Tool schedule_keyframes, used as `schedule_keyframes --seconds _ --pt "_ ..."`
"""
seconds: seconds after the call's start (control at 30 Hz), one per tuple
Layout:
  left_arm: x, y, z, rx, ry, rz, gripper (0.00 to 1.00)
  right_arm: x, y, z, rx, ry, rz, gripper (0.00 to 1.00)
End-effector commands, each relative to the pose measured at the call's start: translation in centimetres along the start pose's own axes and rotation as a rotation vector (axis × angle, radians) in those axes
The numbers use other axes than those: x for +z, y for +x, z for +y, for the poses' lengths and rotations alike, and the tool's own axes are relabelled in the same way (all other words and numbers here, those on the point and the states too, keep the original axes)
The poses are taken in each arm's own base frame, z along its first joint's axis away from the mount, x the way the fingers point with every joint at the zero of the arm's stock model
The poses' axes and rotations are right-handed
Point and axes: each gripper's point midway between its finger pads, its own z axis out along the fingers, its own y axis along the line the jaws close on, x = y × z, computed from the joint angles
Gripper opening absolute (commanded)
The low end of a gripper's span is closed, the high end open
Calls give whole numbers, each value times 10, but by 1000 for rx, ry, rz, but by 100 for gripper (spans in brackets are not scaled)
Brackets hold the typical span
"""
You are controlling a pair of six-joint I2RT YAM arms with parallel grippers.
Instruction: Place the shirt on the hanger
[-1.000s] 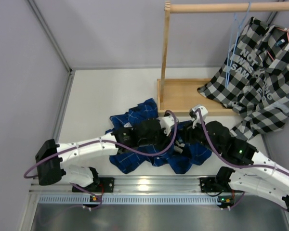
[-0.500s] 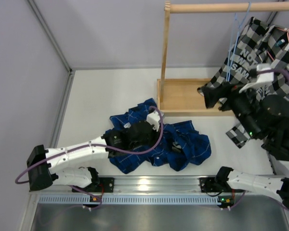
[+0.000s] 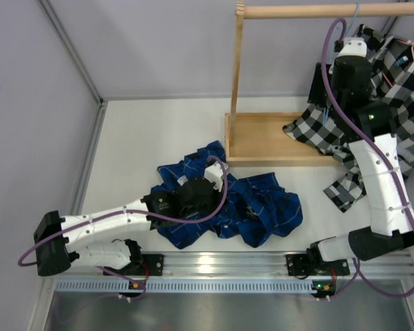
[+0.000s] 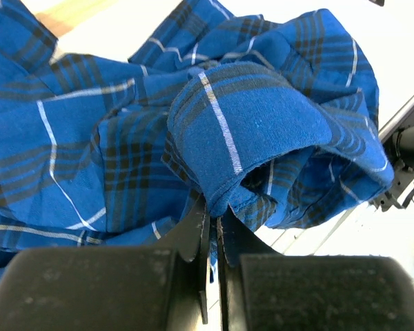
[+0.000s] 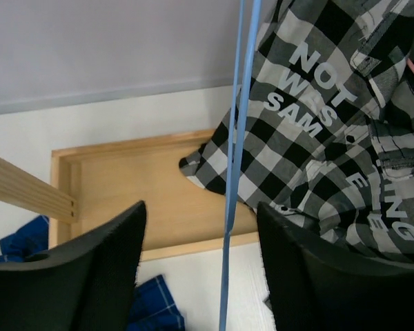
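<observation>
The dark blue checked shirt lies crumpled on the white table in front of the arms. My left gripper is over its middle. In the left wrist view the jaws are shut on a fold of the shirt. The thin pale-blue hanger hangs from the wooden rod. Its lower part also shows in the top view. My right gripper is raised at the rack and open. In the right wrist view the hanger's wire passes between the two fingers, touching neither.
A black-and-white checked shirt with lettering hangs on the rack right beside the hanger. The wooden rack has a rod, a post and a base tray. Grey walls stand left and behind.
My right arm left the blue shirt, swung up and right, and now stands open at the hanger. My left gripper stayed shut on the shirt, which shifted slightly.
</observation>
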Motion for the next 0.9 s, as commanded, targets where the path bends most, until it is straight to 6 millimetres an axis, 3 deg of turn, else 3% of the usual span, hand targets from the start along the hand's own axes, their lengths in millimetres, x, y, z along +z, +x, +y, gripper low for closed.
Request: schedule_keyframes --seconds 0.0,0.17,0.3,0.37,0.57,0.7,0.87 --pt "1 7 -3 -29 25 16 0 4 -8 -9 12 -50 18 55" --pt "2 12 -1 -35 19 26 0 19 2 -11 -25 -32 55 43" --pt "3 13 1 -29 9 26 0 21 4 -11 -35 -29 61 27" --pt "4 14 1 -28 8 32 0 22 5 -11 -44 -27 64 15" --pt "5 16 2 -22 3 35 0 25 9 -17 -61 4 73 7" --pt "2 12 2 -25 6 21 0 22 4 -24 -47 40 56 1" --pt "0 9 3 -33 3 8 0 10 -10 -19 -34 -10 8 0"
